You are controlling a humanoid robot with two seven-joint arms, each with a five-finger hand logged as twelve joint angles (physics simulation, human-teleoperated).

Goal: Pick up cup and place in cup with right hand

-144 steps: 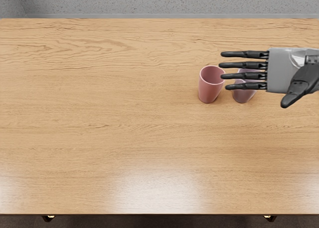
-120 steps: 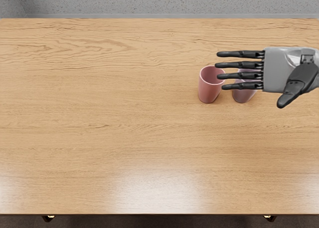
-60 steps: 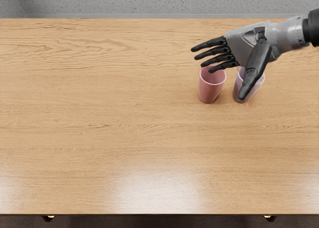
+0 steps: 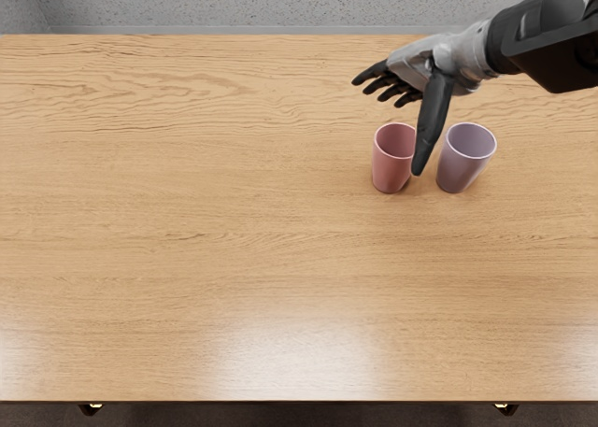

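From here I see two cups standing upright on the light wood desk [image 4: 234, 212], both in its far right part. The pink cup [image 4: 391, 172] is the one to the left; the lavender cup [image 4: 458, 170] is just beside it on the right, with a little bare wood showing between their bases. Their mouths face up, and neither cup sits inside the other.

The right arm [image 4: 559, 51] reaches in from the right, over the desk's far right corner area, and its grey and black right hand [image 4: 422, 64] hangs on the far side of the cups. The fingers [image 4: 372, 71] are loosely spread, pointing left and a bit toward the near side, with nothing held in them. The long black thumb [image 4: 432, 119] sticks out well apart from them, toward the near side. It crosses in front of the pink cup's right side, its tip showing between the two cups; I can't tell whether it touches the pink one. Past the desk's far edge there's a speckled grey surface [image 4: 280, 2].
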